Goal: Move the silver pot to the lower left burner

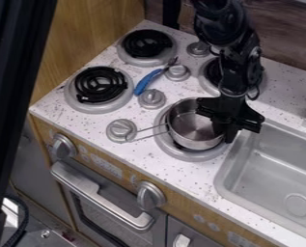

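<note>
So, gripper (pixel 227 132) at silver pot (pixel 188 129)

You are at a toy kitchen: in the camera view, electric coil burners (pixel 121 99) lie beneath, above and left of your gripper's (pixel 229 135) jaws, control knobs (pixel 152 98) among them, a sink basin (pixel 271 169) just right, an oven door (pixel 142 234) with a bar handle (pixel 102 195) lower left.

The end effector (pixel 229 135) hides part of the pot (pixel 188 124), which covers most of 1 burner (pixel 174 151). The arm (pixel 235 62) partly hides 1 more burner (pixel 212 73). The right edge crops the sink (pixel 263 166).
</note>
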{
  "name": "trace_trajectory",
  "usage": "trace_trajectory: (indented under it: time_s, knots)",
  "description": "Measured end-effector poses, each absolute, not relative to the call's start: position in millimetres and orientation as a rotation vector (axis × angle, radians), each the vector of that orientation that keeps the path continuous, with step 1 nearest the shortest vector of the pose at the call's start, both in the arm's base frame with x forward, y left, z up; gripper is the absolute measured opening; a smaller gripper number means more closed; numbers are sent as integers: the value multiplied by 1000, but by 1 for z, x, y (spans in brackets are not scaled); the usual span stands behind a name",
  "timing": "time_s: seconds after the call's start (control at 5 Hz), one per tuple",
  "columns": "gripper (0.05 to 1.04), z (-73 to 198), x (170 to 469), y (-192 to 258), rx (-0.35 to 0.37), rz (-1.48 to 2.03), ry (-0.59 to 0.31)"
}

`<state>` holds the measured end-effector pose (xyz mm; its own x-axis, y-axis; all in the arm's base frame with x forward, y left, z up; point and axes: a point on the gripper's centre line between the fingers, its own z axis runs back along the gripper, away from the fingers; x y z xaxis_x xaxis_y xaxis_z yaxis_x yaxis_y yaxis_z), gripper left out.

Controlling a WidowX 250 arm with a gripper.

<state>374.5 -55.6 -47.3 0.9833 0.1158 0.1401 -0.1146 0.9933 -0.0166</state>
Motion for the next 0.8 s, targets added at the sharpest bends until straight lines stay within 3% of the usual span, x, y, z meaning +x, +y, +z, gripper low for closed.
trace_trajectory:
  time_s: [0.2, 0.4, 0.8]
  knots:
    - [83, -42, 382, -54, -10, 118, -158]
    - [70, -29, 397, -41, 16, 173, -191]
    - [70, 10, 428, 33, 48, 457, -287]
